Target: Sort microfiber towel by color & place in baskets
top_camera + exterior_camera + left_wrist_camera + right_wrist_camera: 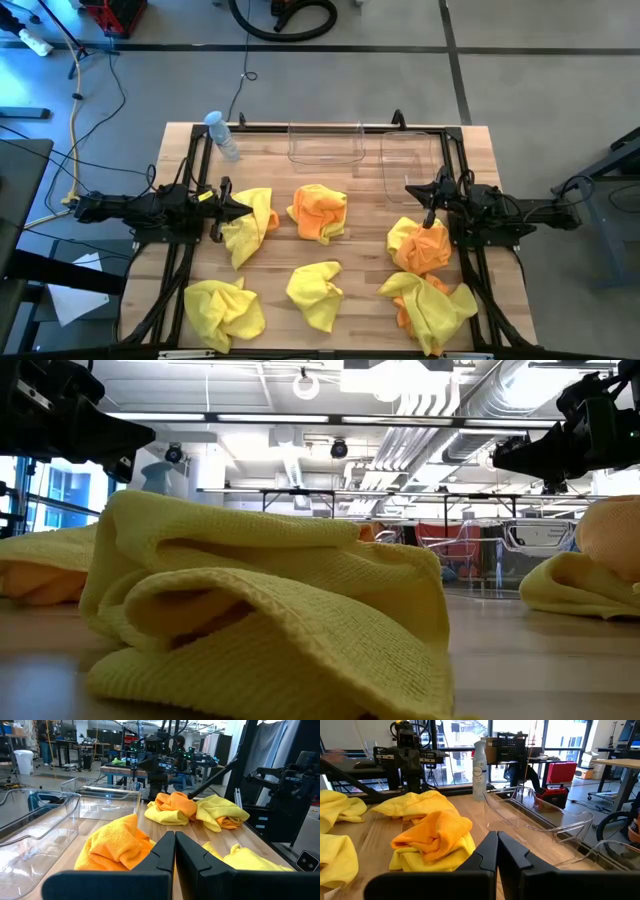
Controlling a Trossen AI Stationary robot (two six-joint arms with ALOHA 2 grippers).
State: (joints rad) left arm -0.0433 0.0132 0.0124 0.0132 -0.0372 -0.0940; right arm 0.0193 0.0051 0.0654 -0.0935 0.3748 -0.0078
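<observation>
Hovering pinched shut and empty, the right end effector point(428, 215) sits directly above the rumpled orange microfiber towel point(424, 248) at centre-right, nearer than the likewise-shut left end effector point(246, 208).

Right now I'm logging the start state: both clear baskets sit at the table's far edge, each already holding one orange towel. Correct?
Not quite. Both baskets do sit at the far edge, but the high view shows them holding no towels; the orange towels lie on the table.
</observation>
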